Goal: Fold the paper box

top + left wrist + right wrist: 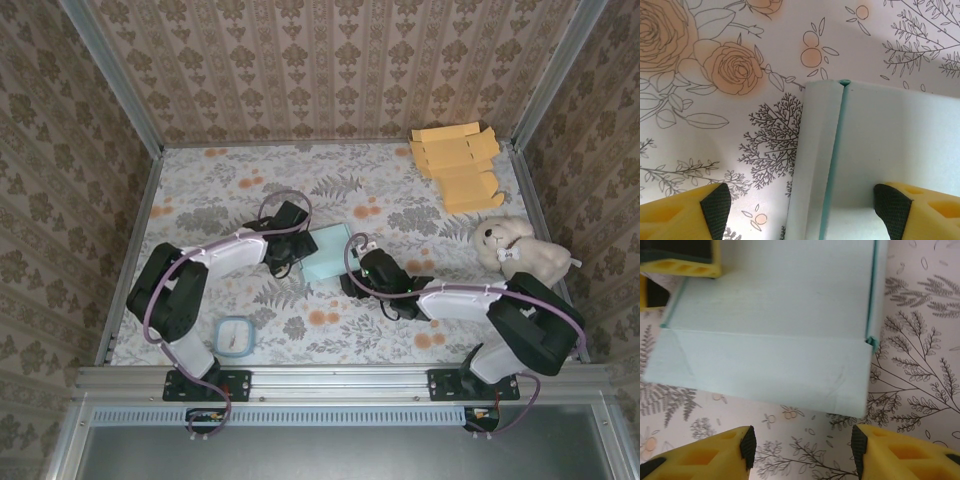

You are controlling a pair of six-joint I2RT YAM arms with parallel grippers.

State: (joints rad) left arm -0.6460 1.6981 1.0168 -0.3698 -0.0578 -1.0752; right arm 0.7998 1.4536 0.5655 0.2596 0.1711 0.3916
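Note:
The pale mint paper box (324, 253) lies on the floral table between both arms, its lid down but its front flap not tucked in. My left gripper (290, 243) is at its left side, open; in the left wrist view the box (880, 150) has one yellow finger over its top and the other over the table, straddling its left edge, gripper (802, 207). My right gripper (362, 272) is open just short of the box's near right side. In the right wrist view the box (775, 330) lies ahead of the open gripper (801, 445), with nothing between the pads.
A flat orange cardboard blank (458, 165) lies at the back right corner. A white plush toy (518, 250) sits by the right wall. A small clear square container (234, 336) rests near the left arm's base.

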